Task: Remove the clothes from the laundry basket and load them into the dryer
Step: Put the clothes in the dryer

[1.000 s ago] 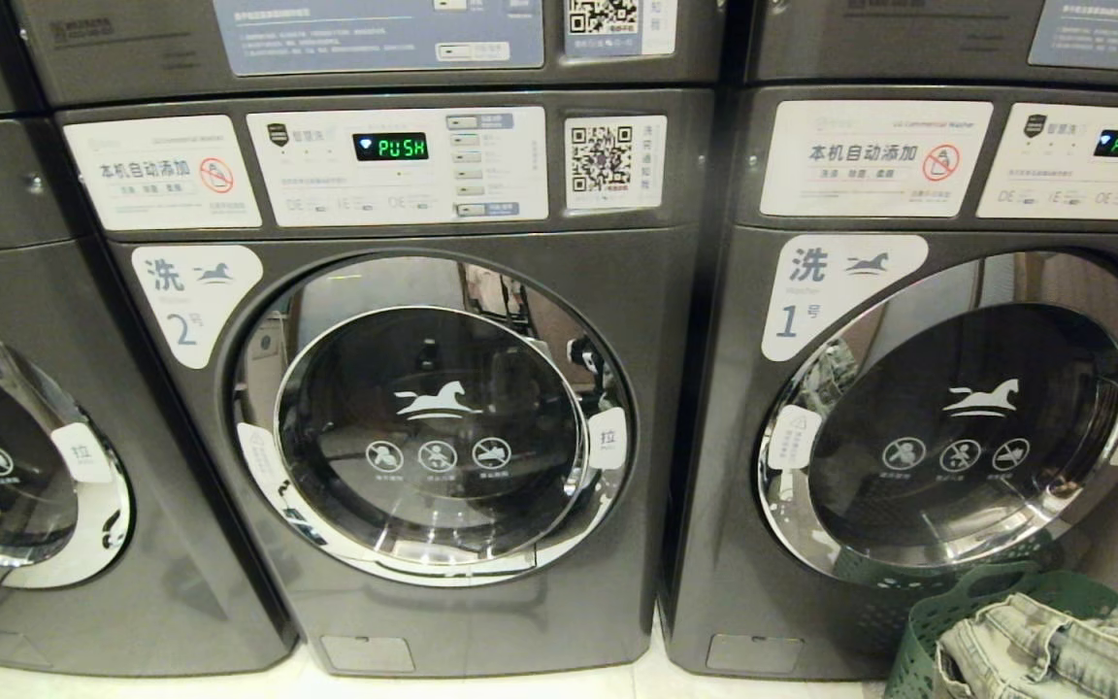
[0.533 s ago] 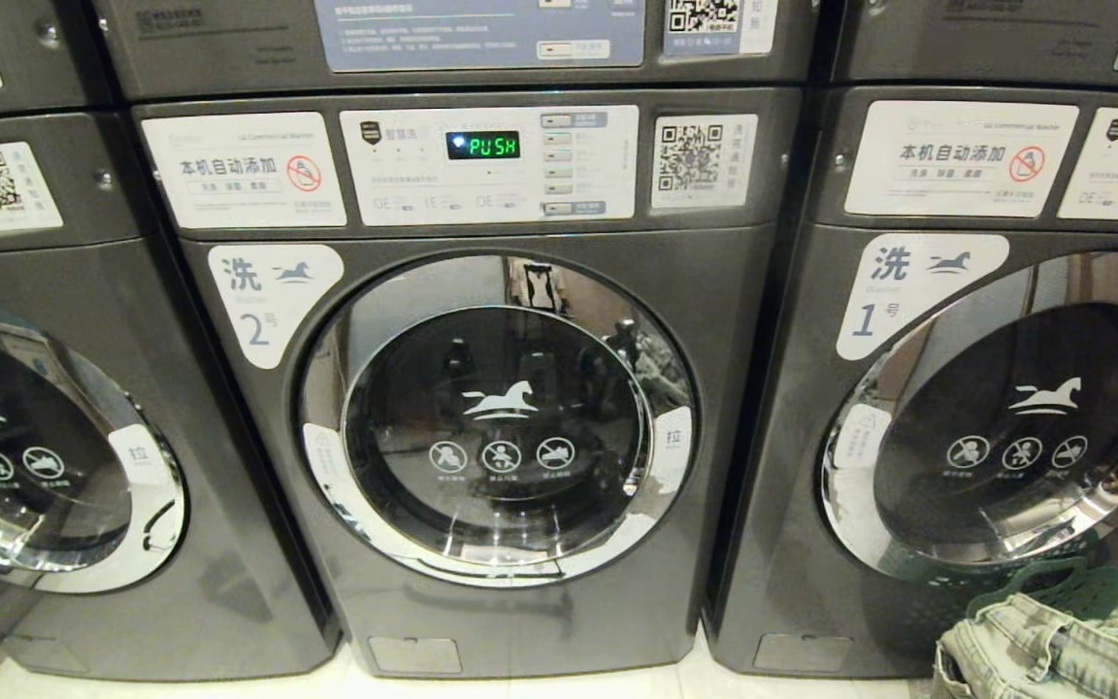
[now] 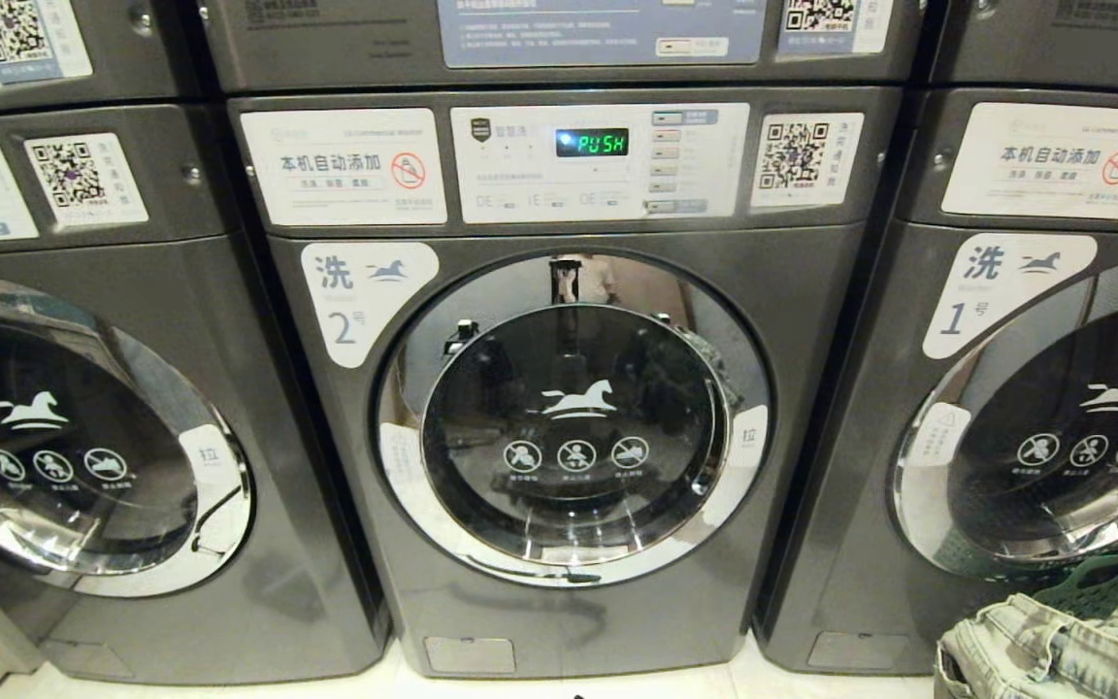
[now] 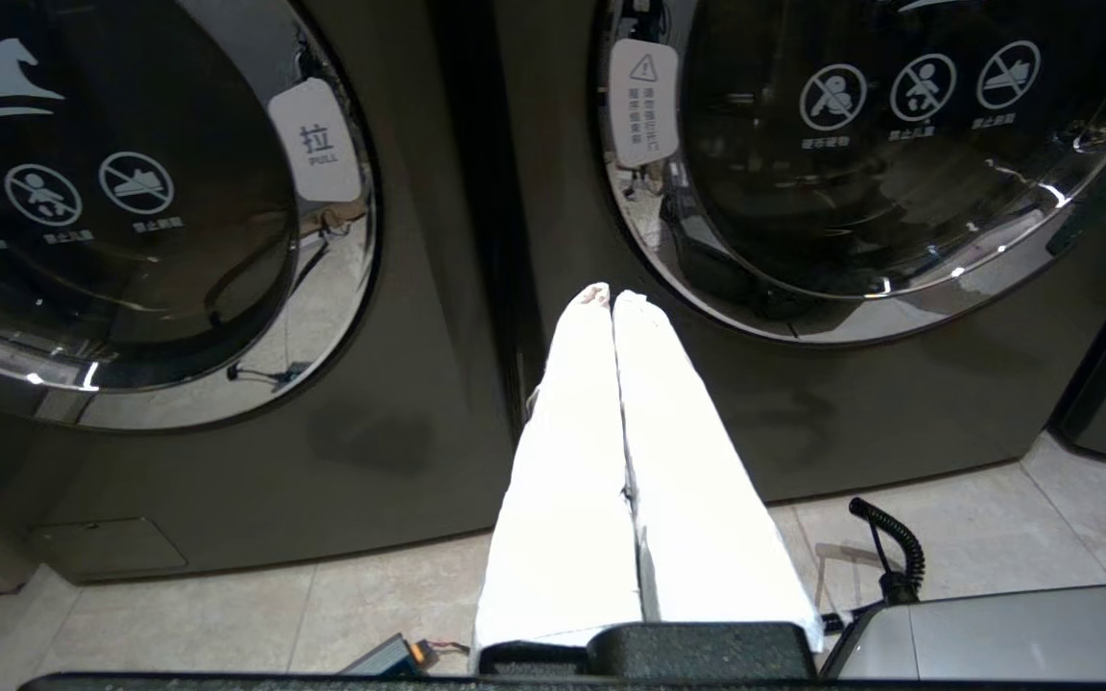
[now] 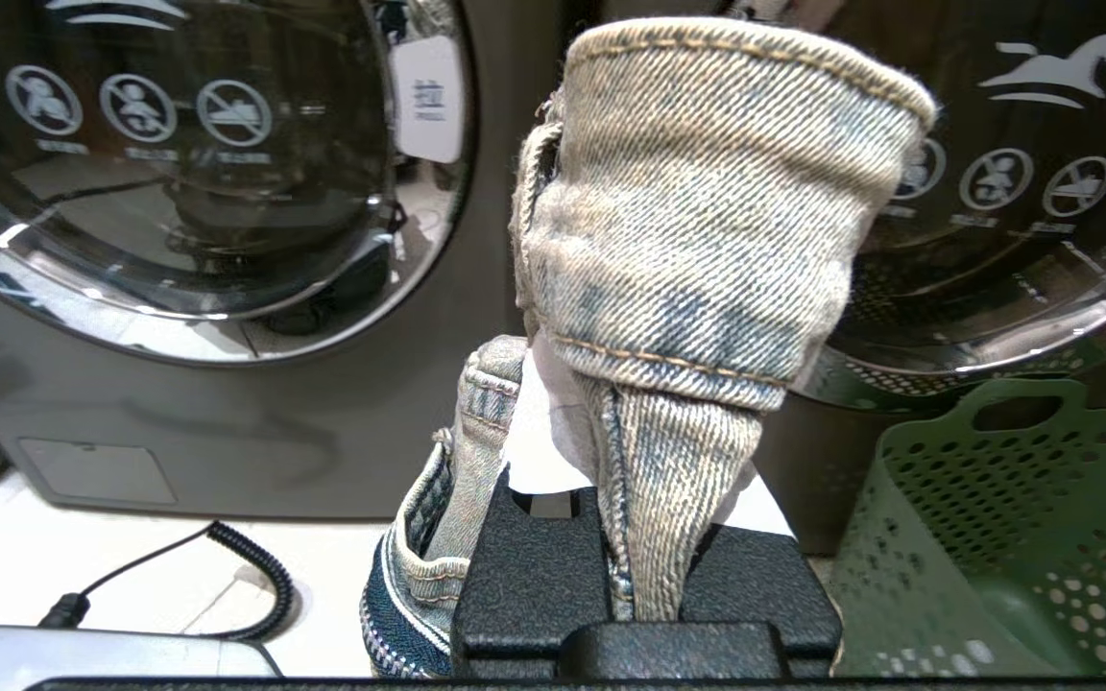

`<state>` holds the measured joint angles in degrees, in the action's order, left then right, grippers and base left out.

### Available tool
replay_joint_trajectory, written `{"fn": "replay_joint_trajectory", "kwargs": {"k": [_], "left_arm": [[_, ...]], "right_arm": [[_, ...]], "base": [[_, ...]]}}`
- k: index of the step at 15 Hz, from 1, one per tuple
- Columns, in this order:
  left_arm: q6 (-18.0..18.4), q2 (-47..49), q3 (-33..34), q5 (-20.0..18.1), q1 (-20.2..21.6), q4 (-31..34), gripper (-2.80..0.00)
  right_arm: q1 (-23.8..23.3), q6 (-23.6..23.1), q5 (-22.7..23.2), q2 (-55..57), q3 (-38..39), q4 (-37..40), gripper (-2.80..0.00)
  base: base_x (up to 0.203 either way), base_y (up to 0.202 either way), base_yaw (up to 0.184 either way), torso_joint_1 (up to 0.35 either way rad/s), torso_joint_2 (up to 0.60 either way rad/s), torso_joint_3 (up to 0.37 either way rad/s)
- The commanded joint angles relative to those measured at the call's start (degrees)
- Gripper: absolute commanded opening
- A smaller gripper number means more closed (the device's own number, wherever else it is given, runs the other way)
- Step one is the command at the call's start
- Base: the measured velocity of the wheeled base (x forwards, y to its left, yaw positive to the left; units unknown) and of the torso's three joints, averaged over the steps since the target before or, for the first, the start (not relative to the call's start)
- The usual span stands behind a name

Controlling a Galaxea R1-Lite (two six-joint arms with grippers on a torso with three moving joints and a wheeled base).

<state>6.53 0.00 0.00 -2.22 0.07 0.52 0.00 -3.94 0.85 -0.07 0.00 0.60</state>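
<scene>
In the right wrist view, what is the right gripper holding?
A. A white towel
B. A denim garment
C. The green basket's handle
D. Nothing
B. The right gripper is shut on a denim garment, which drapes over its fingers, while the green basket stands untouched beside it.

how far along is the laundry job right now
Done: a denim garment is out of the green basket and gripped by the right gripper. In hand: carrying it toward the machines; the left gripper is shut and empty. Left: the door of machine 2 is closed and needs opening before loading.
</scene>
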Motion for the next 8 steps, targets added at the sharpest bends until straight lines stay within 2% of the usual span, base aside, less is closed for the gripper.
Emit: {"fn": "replay_joint_trajectory", "kwargs": {"k": [1,8], "left_arm": [[0.06,-0.09,0.00,0.11,0.01,0.00,-2.80],[0.03,-0.09,0.00,0.19,0.01,0.00,-2.80]], "right_arm": [[0.00,-0.02,0.03,-0.01,0.00,0.02,-2.80],[0.00,0.33,0.03,-0.01,0.00,0.02,-2.80]], "base": [[0.000,0.195,-0.005,0.011,0.00,0.003],[0.000,0.191,-0.002,0.001,0.00,0.004]]}}
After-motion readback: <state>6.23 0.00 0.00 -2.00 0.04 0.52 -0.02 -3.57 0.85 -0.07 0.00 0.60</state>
